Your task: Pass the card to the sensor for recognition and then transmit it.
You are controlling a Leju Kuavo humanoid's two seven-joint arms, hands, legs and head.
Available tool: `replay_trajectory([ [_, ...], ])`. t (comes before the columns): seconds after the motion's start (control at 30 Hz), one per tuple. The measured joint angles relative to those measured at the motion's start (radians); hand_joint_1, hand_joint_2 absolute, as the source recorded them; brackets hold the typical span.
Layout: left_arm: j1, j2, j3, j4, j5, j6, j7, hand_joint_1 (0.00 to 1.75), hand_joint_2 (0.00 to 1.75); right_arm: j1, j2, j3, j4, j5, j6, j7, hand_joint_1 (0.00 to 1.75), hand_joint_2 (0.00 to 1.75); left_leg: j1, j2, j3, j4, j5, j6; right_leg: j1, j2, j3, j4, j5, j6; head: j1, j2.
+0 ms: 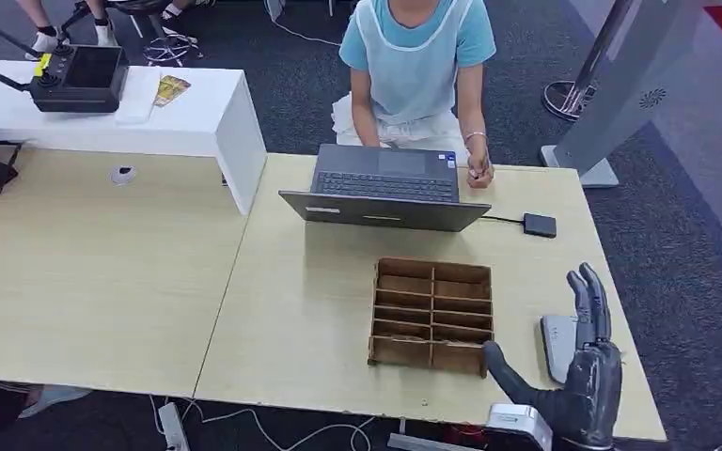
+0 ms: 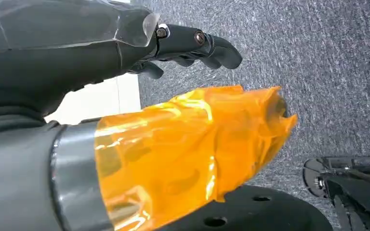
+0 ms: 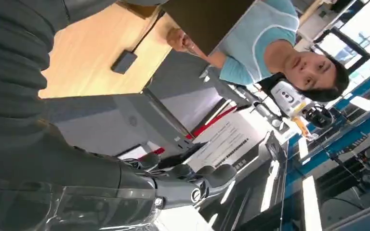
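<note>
I am seeing my right hand (image 1: 585, 362) hovering over the counter's (image 1: 291, 310) near right corner, fingers held close together and holding nothing. A grey card (image 1: 557, 344) is lying flat there, partly under that hand. The box (image 1: 431, 315) is sitting just beside it. My left hand (image 2: 183, 45) is hanging over the floor, fingers curling loosely, holding nothing. A person (image 1: 416, 66) is sitting at the far edge by a laptop (image 1: 385, 186).

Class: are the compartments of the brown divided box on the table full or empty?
Empty: the head view shows the divided box with bare brown slots.
</note>
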Motion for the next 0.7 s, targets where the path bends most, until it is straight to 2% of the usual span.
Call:
replay_trajectory([
  [0.2,0.000,-0.001,0.002,0.000,0.000,-0.003,0.010,0.00,0.00,0.004,-0.014,0.029,0.005,0.160,-0.075,0.084,0.00,1.75,0.000,0.000,0.000,0.000,0.000,0.000,0.000,0.000,0.000,0.000,0.000,0.000,0.000,0.000],
  [0.4,-0.001,-0.001,0.003,0.000,0.000,-0.005,0.012,0.00,0.00,0.004,-0.028,0.048,0.013,0.240,-0.094,0.129,0.00,1.75,0.000,0.000,0.000,0.000,0.000,0.000,0.000,0.000,0.000,0.000,0.000,0.000,0.000,0.000],
  [0.53,-0.001,0.000,0.004,0.000,0.000,-0.006,0.015,0.00,0.00,0.004,-0.035,0.053,0.024,0.444,-0.128,0.220,0.00,1.75,0.000,0.000,0.000,0.000,0.000,0.000,0.000,0.000,0.000,0.000,0.000,0.000,0.000,0.000],
  [0.7,-0.002,0.000,0.017,0.000,0.000,-0.006,0.015,0.00,0.00,0.005,-0.064,0.008,0.035,0.486,-0.135,0.216,0.00,1.75,0.000,0.000,0.000,0.000,0.000,0.000,0.000,0.000,0.000,0.000,0.000,0.000,0.000,0.000],
])
